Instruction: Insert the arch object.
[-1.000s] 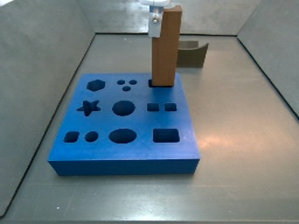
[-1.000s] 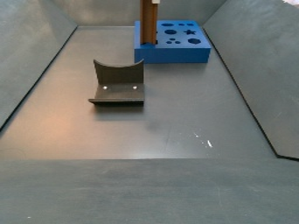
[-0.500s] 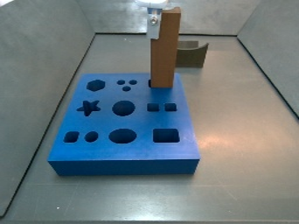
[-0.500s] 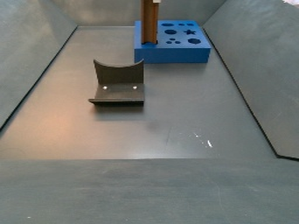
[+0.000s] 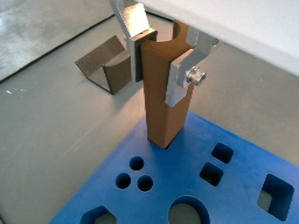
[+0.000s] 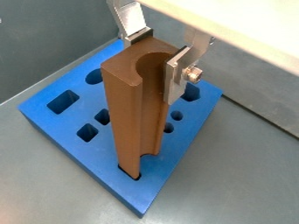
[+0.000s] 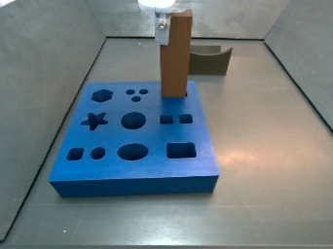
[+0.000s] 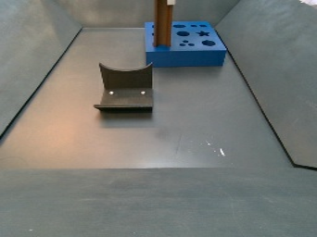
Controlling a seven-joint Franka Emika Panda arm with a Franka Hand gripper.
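The arch object (image 7: pixel 176 58) is a tall orange-brown bar with a curved scoop in its top end. It stands upright with its lower end in a slot at the far edge of the blue board (image 7: pixel 130 173). It shows in both wrist views (image 5: pixel 163 109) (image 6: pixel 131 114) and in a side view (image 8: pixel 161 23). My gripper (image 5: pixel 158 61) is shut on the bar's top end, one silver finger (image 5: pixel 180 74) on each side. The gripper also shows in a wrist view (image 6: pixel 156 54) and in a side view (image 7: pixel 164 17). The board (image 8: pixel 186 57) has several shaped holes.
A squat olive-grey block (image 8: pixel 124 88) with a curved scoop (image 7: pixel 208 60) lies on the grey floor away from the board; it also shows behind the board and in a wrist view (image 5: pixel 107 63). Sloping grey walls (image 7: pixel 53 58) enclose the floor.
The bar and gripper have shifted slightly sideways, and the blue board has slid a little along with them. The olive-grey block has not moved.
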